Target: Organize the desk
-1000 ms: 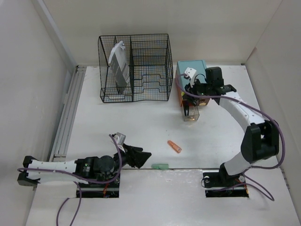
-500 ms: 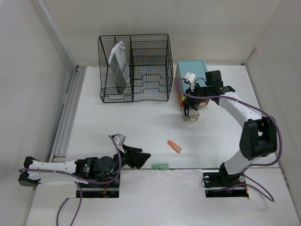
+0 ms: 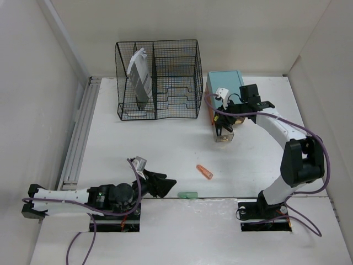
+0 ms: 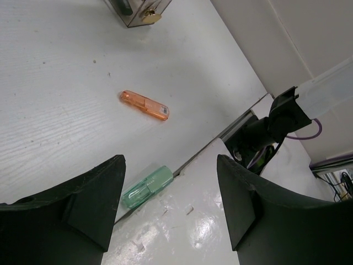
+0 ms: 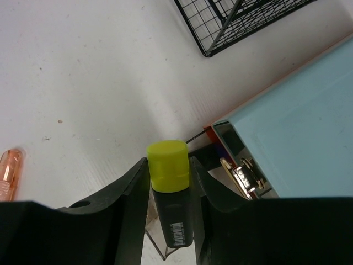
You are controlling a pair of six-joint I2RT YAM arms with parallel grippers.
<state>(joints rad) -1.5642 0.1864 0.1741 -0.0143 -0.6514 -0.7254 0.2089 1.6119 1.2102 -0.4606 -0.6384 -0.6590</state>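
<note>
Left arm (image 3: pixel 66 197) is pictured laid low along the near edge, the left gripper (image 4: pixel 171 165) pointed right with its jaws spread wide. Right arm (image 3: pixel 278 128) is seen stretched toward the far side, the right gripper (image 3: pixel 222 126) angled downward and clamped on a yellow-capped highlighter (image 5: pixel 172 221).

The flat white worktop (image 4: pixel 55 61) looks matt and faintly grained, the slim orange stick (image 4: pixel 144 105) and green stick (image 4: pixel 148 186) glossy translucent plastic, the yellow-capped black marker (image 5: pixel 170 187) smooth plastic, the black grid rack (image 3: pixel 154 77) thin wire.
</note>
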